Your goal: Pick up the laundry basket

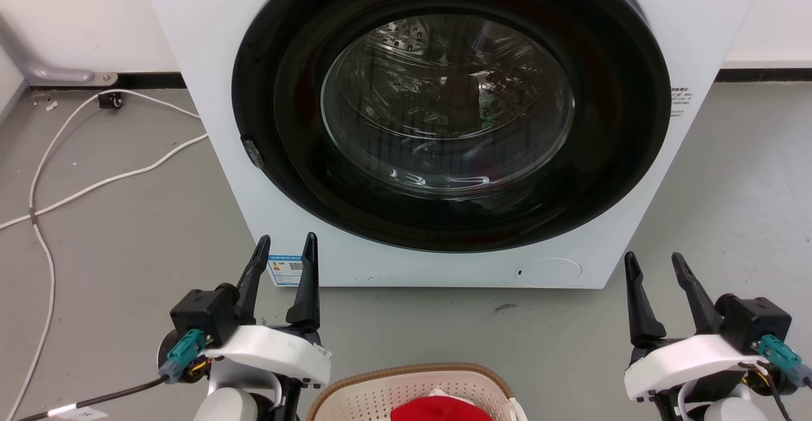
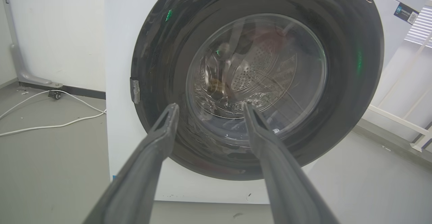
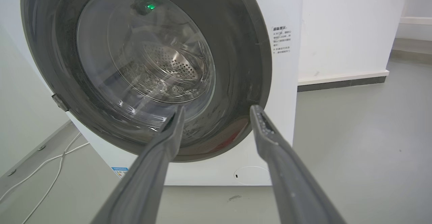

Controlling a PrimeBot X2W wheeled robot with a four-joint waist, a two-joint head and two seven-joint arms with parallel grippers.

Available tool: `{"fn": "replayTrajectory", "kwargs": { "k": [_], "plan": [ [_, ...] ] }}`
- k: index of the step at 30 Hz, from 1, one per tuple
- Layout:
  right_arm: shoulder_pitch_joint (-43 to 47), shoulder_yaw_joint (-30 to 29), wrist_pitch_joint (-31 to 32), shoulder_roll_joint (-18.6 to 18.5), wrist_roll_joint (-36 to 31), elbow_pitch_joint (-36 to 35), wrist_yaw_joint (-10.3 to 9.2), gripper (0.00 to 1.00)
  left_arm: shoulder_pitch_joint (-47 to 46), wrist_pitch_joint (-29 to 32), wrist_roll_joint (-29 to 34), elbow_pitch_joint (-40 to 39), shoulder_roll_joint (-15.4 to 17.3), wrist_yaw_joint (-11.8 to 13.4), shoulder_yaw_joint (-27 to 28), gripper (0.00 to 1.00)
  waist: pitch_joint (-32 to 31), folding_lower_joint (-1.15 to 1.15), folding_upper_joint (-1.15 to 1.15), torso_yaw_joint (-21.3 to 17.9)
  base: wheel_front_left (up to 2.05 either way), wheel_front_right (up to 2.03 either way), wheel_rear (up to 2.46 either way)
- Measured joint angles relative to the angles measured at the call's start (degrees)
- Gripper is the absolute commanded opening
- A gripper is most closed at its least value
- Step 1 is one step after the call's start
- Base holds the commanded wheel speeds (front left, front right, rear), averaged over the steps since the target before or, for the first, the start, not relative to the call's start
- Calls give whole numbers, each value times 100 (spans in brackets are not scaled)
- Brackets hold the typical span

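The laundry basket [image 1: 380, 390], cream-white with a brown woven-look rim, pokes into the head view at the bottom middle, cut off by the frame edge; something red lies inside it. My left gripper [image 1: 285, 243] stands open to the basket's upper left, and my right gripper [image 1: 654, 261] stands open to its upper right. Both are above the floor with nothing between their fingers. In the left wrist view the left gripper [image 2: 209, 107] points at the washing machine door, open. In the right wrist view the right gripper [image 3: 216, 109] does the same, open.
A white front-loading washing machine [image 1: 209, 28] with a shut round dark glass door [image 1: 450, 104] stands directly ahead, close to both grippers. White cables [image 1: 95, 183] trail over the grey floor at the left. Grey floor lies to the machine's right, and a white wall runs behind.
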Motion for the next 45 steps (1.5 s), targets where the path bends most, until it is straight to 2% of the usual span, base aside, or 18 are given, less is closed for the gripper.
{"fn": "replayTrajectory", "kwargs": {
  "k": [26, 33, 45],
  "plan": [
    [-34, 31, -250, 8, -1025, 135, 1, 100, 76, -283, 1205, 179, -3, 160, -9, 100, -9, 0, 0, 47, 0, 0, 0],
    [-34, 49, -258, 9, -1178, 159, 1, 100, 129, -345, 1369, 225, -4, 232, -7, 100, -12, 0, 0, 47, 0, 0, 0],
    [-37, 35, -252, 10, -1115, 196, 1, 100, 155, -350, 1302, 272, -4, 249, 27, 100, 5, 0, 0, 72, 0, 0, 0]
  ]
}}
